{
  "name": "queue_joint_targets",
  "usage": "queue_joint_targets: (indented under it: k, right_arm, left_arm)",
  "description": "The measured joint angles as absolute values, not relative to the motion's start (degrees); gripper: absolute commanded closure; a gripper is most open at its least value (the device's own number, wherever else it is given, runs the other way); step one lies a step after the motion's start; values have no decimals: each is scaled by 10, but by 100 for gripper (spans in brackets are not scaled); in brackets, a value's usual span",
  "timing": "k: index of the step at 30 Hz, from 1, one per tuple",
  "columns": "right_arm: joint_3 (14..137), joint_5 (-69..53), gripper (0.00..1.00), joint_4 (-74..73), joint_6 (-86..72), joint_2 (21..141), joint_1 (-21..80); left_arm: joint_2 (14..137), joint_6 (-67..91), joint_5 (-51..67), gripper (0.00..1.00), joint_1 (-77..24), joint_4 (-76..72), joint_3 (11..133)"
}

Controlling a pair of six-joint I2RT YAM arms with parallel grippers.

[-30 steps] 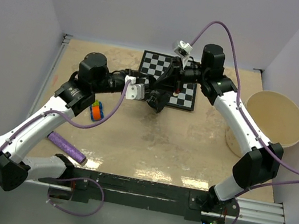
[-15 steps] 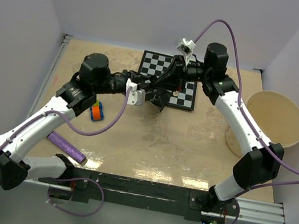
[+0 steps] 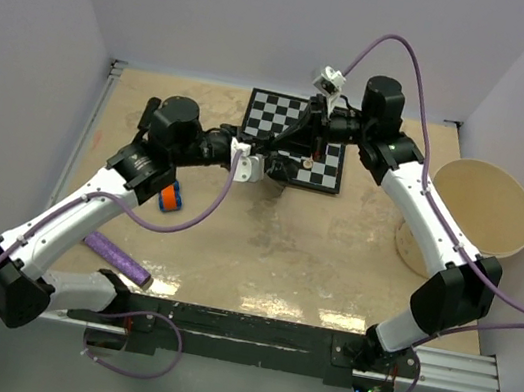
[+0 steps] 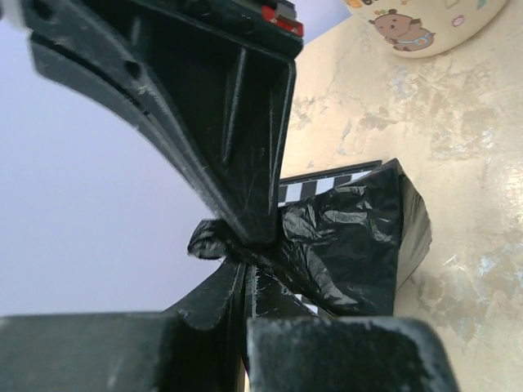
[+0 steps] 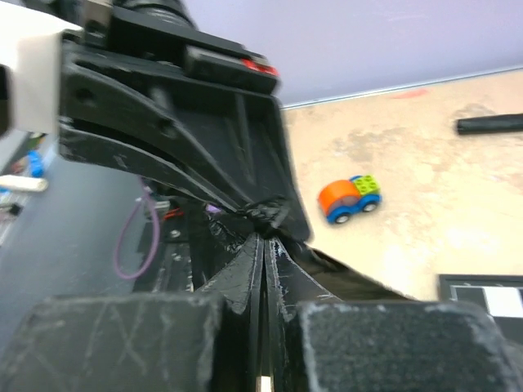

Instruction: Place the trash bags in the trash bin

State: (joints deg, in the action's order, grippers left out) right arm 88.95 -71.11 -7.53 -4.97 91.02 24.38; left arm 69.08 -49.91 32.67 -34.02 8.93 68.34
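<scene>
A crumpled black trash bag hangs high above the near left part of the chessboard, pinched from both sides. My left gripper is shut on its film; in the left wrist view the wrinkled sheet spreads right of my closed tips. My right gripper meets it from the far side, shut on a wad of the same bag. A short black roll lies on the table farther off. The cream trash bin stands at the right edge, apart from both grippers.
A small orange and blue toy car lies under my left forearm and shows too in the right wrist view, toy car. A purple textured roll rests near the front left. The bin's printed wall shows beyond the bag.
My left gripper moved right toward the right gripper and shut on the bag. The right gripper rose slightly, and the bag is now drawn up between the two.
</scene>
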Motion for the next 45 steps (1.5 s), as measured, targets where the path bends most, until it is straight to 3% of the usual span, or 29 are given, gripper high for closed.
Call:
queue_joint_targets:
  k: [6,22,24,27,30,45]
  right_arm:
    - [889,-652,100,-99,-10,899,235]
    - [876,-663,100,-88,-36,898,202]
    - [873,-672,100,-80,-43,897,202]
    - [867,-682,100,-74,-52,893,202]
    - [866,-687,100,-67,-60,892,202]
    - [866,-696,100,-51,-85,892,207]
  left_arm:
    - [652,-487,311,100,-345,84,676]
    - [625,-480,279,100,-330,84,676]
    - [627,-473,278,95,-326,88,676]
    - [636,-466,284,74,-324,96,676]
    - [646,-457,296,64,-324,98,676]
    - [712,-456,340,59,-331,34,680]
